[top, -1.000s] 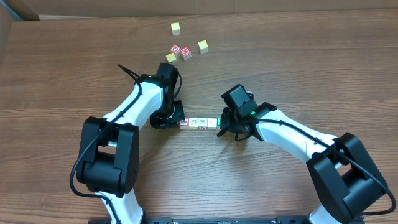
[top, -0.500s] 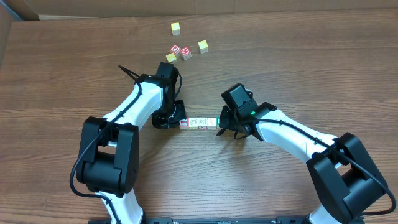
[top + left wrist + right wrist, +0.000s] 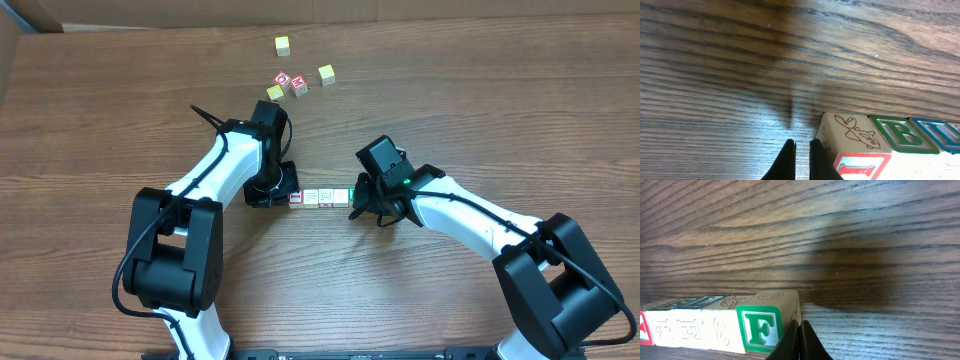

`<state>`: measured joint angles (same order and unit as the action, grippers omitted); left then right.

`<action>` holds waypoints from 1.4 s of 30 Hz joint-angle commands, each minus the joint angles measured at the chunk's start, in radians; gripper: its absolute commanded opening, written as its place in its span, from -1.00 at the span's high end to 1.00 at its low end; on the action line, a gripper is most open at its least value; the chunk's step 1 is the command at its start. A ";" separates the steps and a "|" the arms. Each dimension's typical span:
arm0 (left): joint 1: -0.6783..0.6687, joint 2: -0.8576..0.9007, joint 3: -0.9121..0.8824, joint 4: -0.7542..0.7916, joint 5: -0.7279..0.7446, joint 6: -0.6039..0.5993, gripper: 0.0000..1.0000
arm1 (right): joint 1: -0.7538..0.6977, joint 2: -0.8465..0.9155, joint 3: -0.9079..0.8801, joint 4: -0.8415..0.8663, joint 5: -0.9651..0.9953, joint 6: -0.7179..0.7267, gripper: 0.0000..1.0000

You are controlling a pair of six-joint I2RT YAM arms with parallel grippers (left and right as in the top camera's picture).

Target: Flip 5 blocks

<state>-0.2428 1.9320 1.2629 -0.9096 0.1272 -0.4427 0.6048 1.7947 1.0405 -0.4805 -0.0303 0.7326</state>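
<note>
The end block (image 3: pixel 759 325) shows a green F to the right wrist camera; a second block (image 3: pixel 897 134) bears a green B. The blocks (image 3: pixel 320 197) lie touching in one row, long axis left to right on the table (image 3: pixel 450 100), between the left gripper (image 3: pixel 801 150) and right gripper (image 3: pixel 799 330), each with jaws pressed together just beside an end

The left gripper (image 3: pixel 801 159) and right gripper (image 3: pixel 799 341) face inward, fingers (image 3: pixel 787 162) closed.
</note>
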 commanded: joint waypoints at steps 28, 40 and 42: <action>-0.009 -0.006 -0.005 0.061 -0.005 -0.006 0.92 | 0.077 0.000 -0.006 0.004 -0.029 0.089 0.92; -0.009 -0.006 -0.005 0.076 -0.006 0.029 0.91 | 0.086 0.000 -0.006 0.000 -0.077 0.132 0.92; -0.009 -0.006 -0.005 0.077 -0.008 0.029 0.91 | 0.087 0.000 -0.006 0.000 -0.077 0.132 0.92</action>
<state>-0.2405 1.9320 1.2629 -0.8391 0.0692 -0.4347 0.6621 1.7947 1.0378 -0.4984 -0.0418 0.8494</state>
